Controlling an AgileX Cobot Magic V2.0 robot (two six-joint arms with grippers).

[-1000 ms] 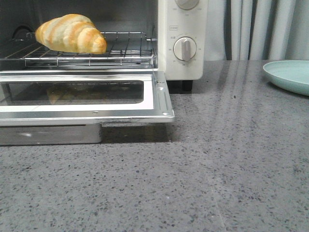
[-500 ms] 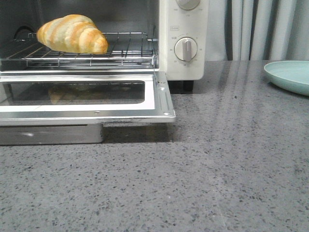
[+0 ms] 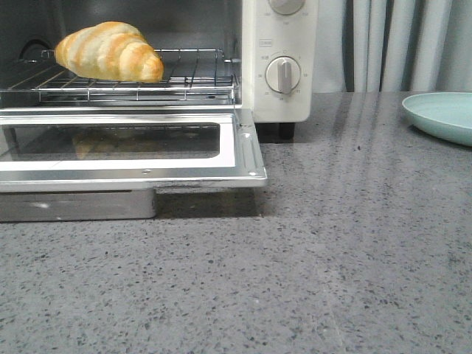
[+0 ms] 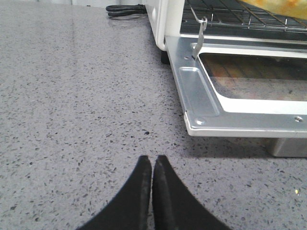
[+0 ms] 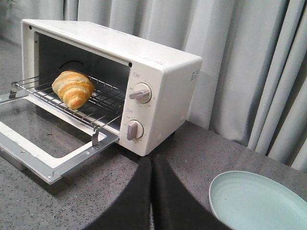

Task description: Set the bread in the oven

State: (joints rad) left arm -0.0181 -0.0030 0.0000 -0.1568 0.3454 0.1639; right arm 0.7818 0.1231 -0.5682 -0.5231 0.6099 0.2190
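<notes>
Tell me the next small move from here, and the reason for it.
Probably lift the open oven door shut with the left gripper. The bread already sits on the wire rack inside, and both grippers, right gripper included, are closed and empty.

Both the left gripper [image 4: 152,165] and the right gripper [image 5: 152,165] have their black fingers pressed together, holding nothing.

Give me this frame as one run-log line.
bread: on wire rack inside oven | door: open, down | left gripper: shut, empty, over counter | right gripper: shut, empty | plate: empty
</notes>
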